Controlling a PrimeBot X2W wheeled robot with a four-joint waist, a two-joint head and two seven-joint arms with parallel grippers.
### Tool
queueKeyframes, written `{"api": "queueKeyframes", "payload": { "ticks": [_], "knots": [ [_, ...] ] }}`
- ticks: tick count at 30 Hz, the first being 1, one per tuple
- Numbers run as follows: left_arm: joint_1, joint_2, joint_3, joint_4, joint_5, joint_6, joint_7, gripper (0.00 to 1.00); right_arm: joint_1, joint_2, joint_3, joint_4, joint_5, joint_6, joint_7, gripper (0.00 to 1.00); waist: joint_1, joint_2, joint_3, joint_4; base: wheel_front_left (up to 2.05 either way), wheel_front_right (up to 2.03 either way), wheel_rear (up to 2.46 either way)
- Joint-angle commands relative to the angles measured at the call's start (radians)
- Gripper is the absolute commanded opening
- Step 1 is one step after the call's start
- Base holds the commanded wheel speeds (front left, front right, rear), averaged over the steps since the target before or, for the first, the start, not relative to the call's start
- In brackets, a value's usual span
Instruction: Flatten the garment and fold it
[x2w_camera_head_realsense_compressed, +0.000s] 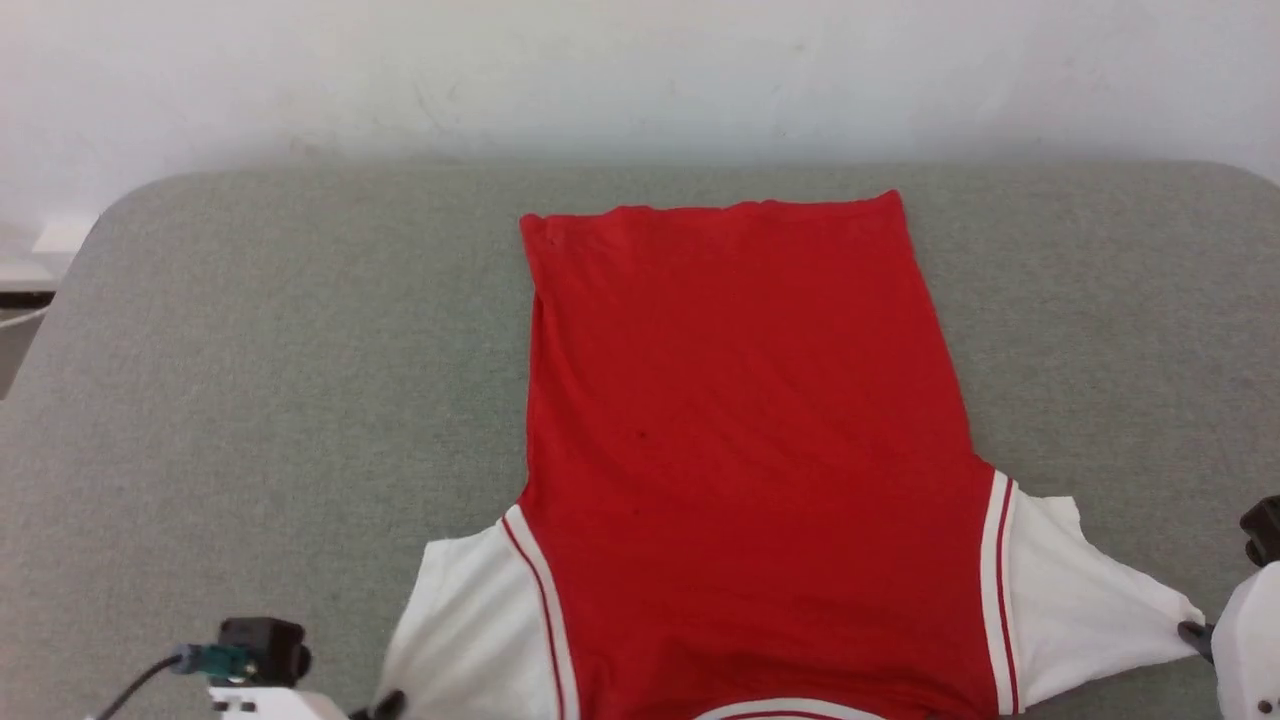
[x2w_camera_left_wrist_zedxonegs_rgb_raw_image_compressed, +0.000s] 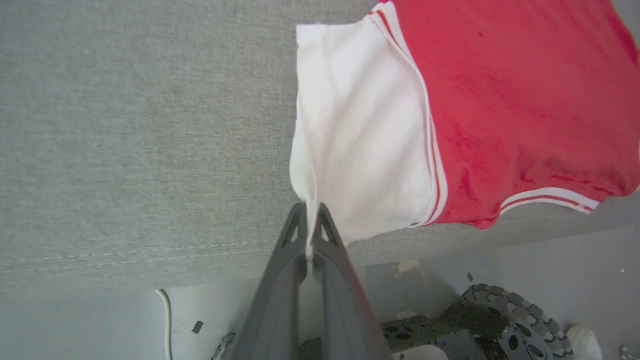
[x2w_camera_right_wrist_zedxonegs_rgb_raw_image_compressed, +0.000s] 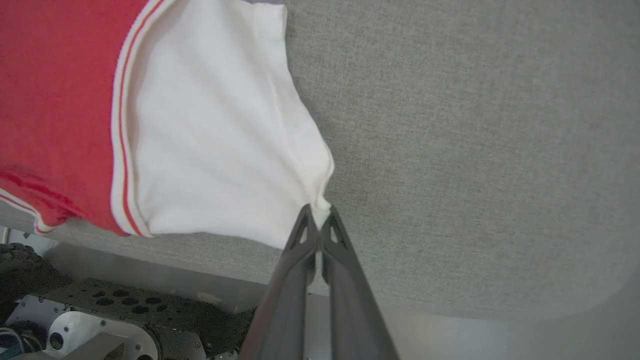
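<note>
On the grey fabric table (x2w_camera_head_realsense_compressed: 250, 400), spread flat with its hem toward the white wall (x2w_camera_head_realsense_compressed: 640, 70): the garment (x2w_camera_head_realsense_compressed: 750, 430), red body smooth, collar end nearest the robot. Down at the lower left of the head view, left gripper (x2w_camera_left_wrist_zedxonegs_rgb_raw_image_compressed: 311, 225) clamped tight on the outer tip of the white left sleeve (x2w_camera_left_wrist_zedxonegs_rgb_raw_image_compressed: 360, 125), cloth pinched between the two dark fingers (x2w_camera_left_wrist_zedxonegs_rgb_raw_image_compressed: 287, 260). Over on the other side, same story: right gripper (x2w_camera_right_wrist_zedxonegs_rgb_raw_image_compressed: 318, 220) closed on the corner of the white right sleeve (x2w_camera_right_wrist_zedxonegs_rgb_raw_image_compressed: 215, 125), that corner drawn to a point well out from the red-and-white striped trim (x2w_camera_right_wrist_zedxonegs_rgb_raw_image_compressed: 120, 125). Both sleeves stretched outward from the body, soft creases running toward each pinch. Collar trim right at the table's near edge, with the robot's base (x2w_camera_left_wrist_zedxonegs_rgb_raw_image_compressed: 505, 320) just below it.
</note>
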Motion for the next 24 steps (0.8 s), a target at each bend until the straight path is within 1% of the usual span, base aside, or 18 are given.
{"api": "queueKeyframes", "payload": {
  "ticks": [1, 2, 3, 7, 9, 12, 14, 19, 24],
  "knots": [
    [-0.003, -0.017, -0.004, 0.008, -0.016, -0.001, -0.007, 0.00, 0.007, 0.013, -0.015, -0.013, -0.015, -0.002, 0.006, 0.15, -0.0001, -0.0001, 0.021, 0.015, 0.00, 0.00, 0.00],
    [-0.008, -0.016, -0.014, 0.015, -0.010, -0.009, -0.006, 0.00, 0.006, 0.021, -0.025, -0.025, -0.024, -0.002, 0.008, 0.97, -0.0001, -0.0001, 0.030, 0.019, 0.00, 0.00, 0.00],
    [-0.014, -0.017, -0.021, 0.020, -0.005, -0.015, -0.008, 0.00, 0.003, 0.026, -0.033, -0.036, -0.029, -0.002, 0.011, 1.00, -0.0001, -0.0001, 0.038, 0.026, 0.00, 0.00, 0.00],
    [-0.042, -0.037, -0.032, 0.007, -0.009, -0.023, -0.012, 0.00, -0.036, 0.039, -0.069, -0.090, -0.023, -0.002, 0.011, 1.00, -0.0001, -0.0001, 0.080, 0.060, 0.00, 0.00, 0.00],
    [-0.052, -0.054, -0.026, -0.012, -0.026, -0.024, -0.018, 0.00, -0.074, 0.056, -0.101, -0.106, -0.024, -0.002, -0.001, 1.00, -0.0001, -0.0001, 0.106, 0.082, 0.00, 0.00, 0.00],
    [-0.058, -0.077, -0.008, -0.048, -0.035, -0.010, -0.048, 0.00, -0.140, 0.083, -0.125, -0.120, -0.040, -0.002, -0.015, 1.00, -0.0001, -0.0001, 0.151, 0.117, 0.00, 0.00, 0.00],
    [-0.060, -0.097, -0.010, -0.081, -0.034, -0.003, -0.066, 0.00, -0.196, 0.087, -0.130, -0.127, -0.054, -0.002, -0.014, 1.00, -0.0001, -0.0001, 0.191, 0.142, 0.00, 0.00, 0.00],
    [-0.083, -0.142, -0.060, -0.162, 0.008, 0.006, -0.089, 0.00, -0.370, 0.055, -0.120, -0.107, -0.085, -0.002, 0.021, 1.00, -0.0001, -0.0001, 0.304, 0.217, 0.00, 0.00, 0.00],
    [-0.103, -0.201, -0.116, -0.225, 0.043, 0.016, -0.118, 0.00, -0.572, 0.022, -0.091, -0.031, -0.118, -0.002, 0.078, 1.00, -0.0001, -0.0001, 0.400, 0.284, 0.00, 0.00, 0.00]
  ]
}}
